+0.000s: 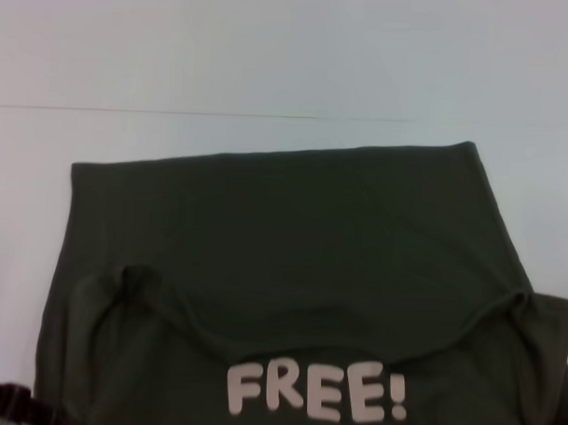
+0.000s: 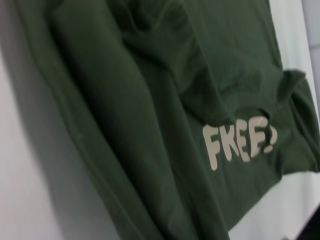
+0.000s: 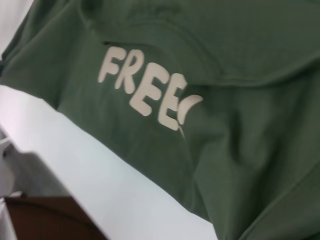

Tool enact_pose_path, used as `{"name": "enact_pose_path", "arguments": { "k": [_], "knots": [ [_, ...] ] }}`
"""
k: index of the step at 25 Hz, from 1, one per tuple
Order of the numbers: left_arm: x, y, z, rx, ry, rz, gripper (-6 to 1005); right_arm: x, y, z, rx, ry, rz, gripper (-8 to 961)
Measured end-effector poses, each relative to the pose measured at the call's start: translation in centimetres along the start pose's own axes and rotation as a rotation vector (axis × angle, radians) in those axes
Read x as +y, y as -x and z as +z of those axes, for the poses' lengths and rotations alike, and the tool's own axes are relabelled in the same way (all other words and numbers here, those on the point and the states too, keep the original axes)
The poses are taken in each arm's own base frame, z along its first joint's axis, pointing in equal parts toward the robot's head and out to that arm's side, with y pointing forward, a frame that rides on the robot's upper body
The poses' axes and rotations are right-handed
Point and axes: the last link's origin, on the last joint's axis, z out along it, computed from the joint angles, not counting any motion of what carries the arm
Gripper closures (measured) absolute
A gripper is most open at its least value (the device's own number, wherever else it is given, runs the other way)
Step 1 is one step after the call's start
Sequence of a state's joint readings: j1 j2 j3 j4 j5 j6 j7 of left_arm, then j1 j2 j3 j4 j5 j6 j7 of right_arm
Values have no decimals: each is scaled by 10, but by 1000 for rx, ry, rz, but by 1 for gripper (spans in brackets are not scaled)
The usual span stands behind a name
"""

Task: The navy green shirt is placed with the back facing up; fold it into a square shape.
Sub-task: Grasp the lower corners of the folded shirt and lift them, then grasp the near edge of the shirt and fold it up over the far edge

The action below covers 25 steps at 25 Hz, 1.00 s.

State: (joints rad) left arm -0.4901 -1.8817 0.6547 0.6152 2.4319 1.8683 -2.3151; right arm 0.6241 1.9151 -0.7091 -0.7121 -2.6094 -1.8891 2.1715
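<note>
Shirt partly folded at the surface's near edge

The shirt (image 1: 292, 259) has its far half doubled over above the "FREE!" lettering (image 1: 317, 391); soft and floppy, so I'd grip its outer corners; I cannot tell either tool's state

Head camera looks steeply down from six o'clock; both wrist cameras hover close, sharing the "FREE!" lettering (image 1: 317, 392) with it.

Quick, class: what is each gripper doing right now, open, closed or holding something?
Left gripper: out of sight in every view, so its state cannot be told.
Right gripper: also out of sight, so no state can be given.
</note>
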Motion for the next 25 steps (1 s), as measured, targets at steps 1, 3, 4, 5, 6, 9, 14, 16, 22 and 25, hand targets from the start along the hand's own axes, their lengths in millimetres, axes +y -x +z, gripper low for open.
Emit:
{"name": "enact_pose_path", "arguments": {
  "k": [1, 3, 4, 5, 6, 9, 14, 16, 22, 25],
  "knots": [
    [2, 4, 1, -29, 17, 0, 973, 2, -1, 2, 10, 13, -9, 951],
    [4, 6, 1, -42, 27, -1, 974, 6, -4, 5, 36, 39, -32, 951],
    [5, 7, 2, -49, 34, -2, 974, 8, -5, 7, 48, 47, -41, 951],
    [5, 8, 2, -54, 38, -5, 974, 9, -6, 9, 60, 52, -47, 951],
    [6, 9, 2, -58, 42, -7, 974, 10, -7, 11, 72, 56, -51, 951],
    [7, 9, 2, -55, 57, -21, 974, 11, -7, 14, 90, 56, -58, 951],
    [11, 0, -2, 3, 92, -36, 973, 10, -3, 10, 44, 70, -51, 951],
    [12, -5, -6, 46, 108, -44, 973, 10, 1, 4, -9, 81, -37, 951],
    [15, -27, -18, 194, 127, -42, 962, 3, 12, -21, -225, 122, 41, 951],
    [13, -36, -24, 288, 138, -54, 956, 0, 17, -27, -317, 128, 70, 952]
  ]
}}
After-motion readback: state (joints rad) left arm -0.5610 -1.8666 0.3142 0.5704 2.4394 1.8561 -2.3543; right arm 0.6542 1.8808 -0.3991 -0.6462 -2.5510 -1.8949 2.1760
